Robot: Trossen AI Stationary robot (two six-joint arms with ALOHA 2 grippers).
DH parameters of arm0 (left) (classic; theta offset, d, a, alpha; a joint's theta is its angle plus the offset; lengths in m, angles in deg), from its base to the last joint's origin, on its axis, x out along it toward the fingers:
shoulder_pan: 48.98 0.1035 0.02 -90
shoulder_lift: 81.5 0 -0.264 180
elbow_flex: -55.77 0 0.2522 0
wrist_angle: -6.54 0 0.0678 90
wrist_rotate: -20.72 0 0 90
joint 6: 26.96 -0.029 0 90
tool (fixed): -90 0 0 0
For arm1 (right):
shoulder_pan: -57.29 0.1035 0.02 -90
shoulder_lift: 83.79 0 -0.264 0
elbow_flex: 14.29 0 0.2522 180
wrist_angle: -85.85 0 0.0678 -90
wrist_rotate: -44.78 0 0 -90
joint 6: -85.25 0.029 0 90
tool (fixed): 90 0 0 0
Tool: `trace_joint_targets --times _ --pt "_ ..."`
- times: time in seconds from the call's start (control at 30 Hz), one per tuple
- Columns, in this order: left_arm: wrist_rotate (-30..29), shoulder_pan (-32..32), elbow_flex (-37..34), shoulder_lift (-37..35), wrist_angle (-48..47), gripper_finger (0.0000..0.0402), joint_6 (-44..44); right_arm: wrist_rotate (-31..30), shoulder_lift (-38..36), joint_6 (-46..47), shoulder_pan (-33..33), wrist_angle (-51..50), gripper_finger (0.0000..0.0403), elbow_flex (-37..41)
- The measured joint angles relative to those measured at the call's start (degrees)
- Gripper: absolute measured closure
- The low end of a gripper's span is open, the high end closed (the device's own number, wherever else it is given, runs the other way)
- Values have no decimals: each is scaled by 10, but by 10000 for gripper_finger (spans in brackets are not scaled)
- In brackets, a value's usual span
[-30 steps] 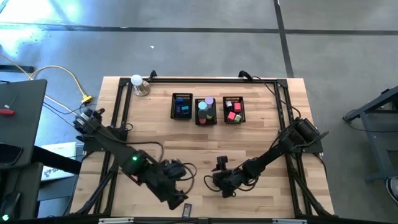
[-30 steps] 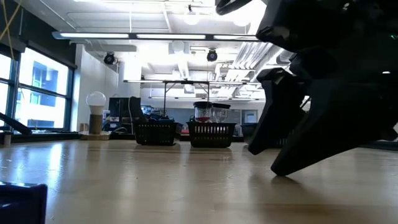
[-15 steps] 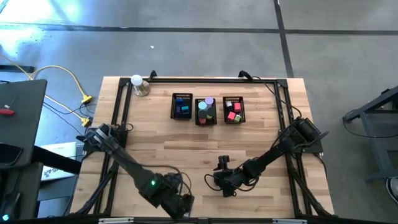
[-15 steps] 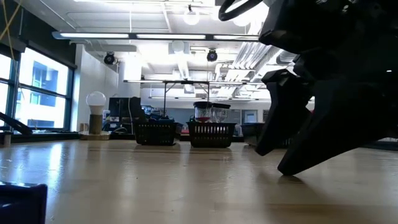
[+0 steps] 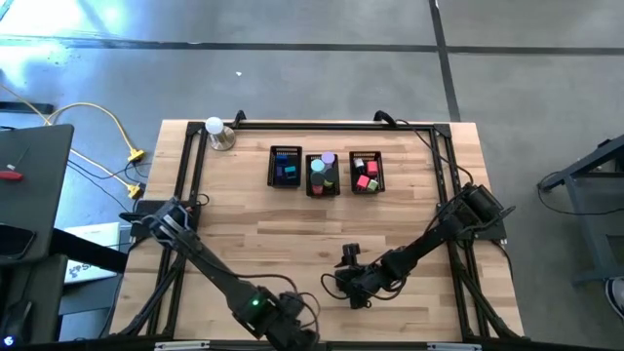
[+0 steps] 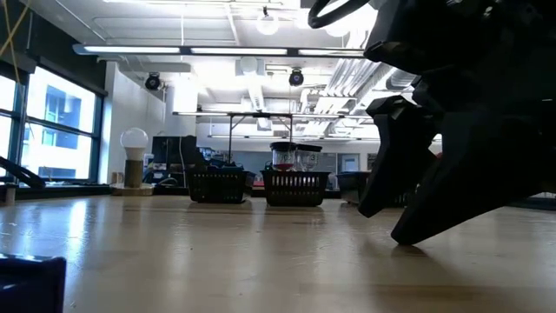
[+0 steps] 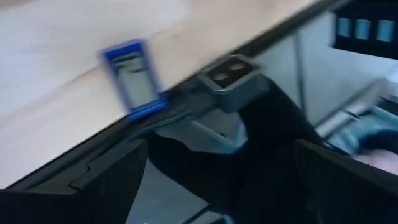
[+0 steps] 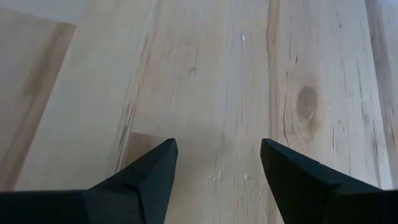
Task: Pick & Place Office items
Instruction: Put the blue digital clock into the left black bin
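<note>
Apparently the sorting is nearly done: the small coloured office items [image 5: 321, 171], blocks in pink, blue, teal, purple and green, lie in three black wire-mesh bins [image 5: 367, 184] in a row at the far middle of the pale wooden plank tabletop [image 5: 292, 234]. One flat blue rectangular piece [image 7: 133, 77] is left, lying flat right at the near edge of the tabletop, just above the dark metal frame. The left gripper [image 5: 292, 336] hangs at that near edge, its jaws spread wide and holding nothing (the piece lies beyond its dark fingers). I judge this the approach step; next it must come down over the thin piece squarely, since little edge shows to pinch. The right gripper [image 8: 217, 163] waits low over bare grained wood near the middle, jaws parted and empty.
</note>
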Motion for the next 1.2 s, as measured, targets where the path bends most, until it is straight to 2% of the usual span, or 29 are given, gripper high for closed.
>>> trace_joint_targets --times 0.23,0.43,0.63,0.97,1.2 --pt "-11 7 0 1 89 8 -47 1 0 0 -1 -1 177 0" --pt "-11 6 0 1 89 8 -50 1 0 -10 -1 -1 177 0" --pt "-23 12 0 1 86 8 -92 1 0 -11 -1 -1 177 0" --pt "3 6 0 4 -34 8 77 1 0 -11 -1 -1 177 0" --pt "24 7 0 33 -38 8 95 1 0 -11 -1 0 177 1"
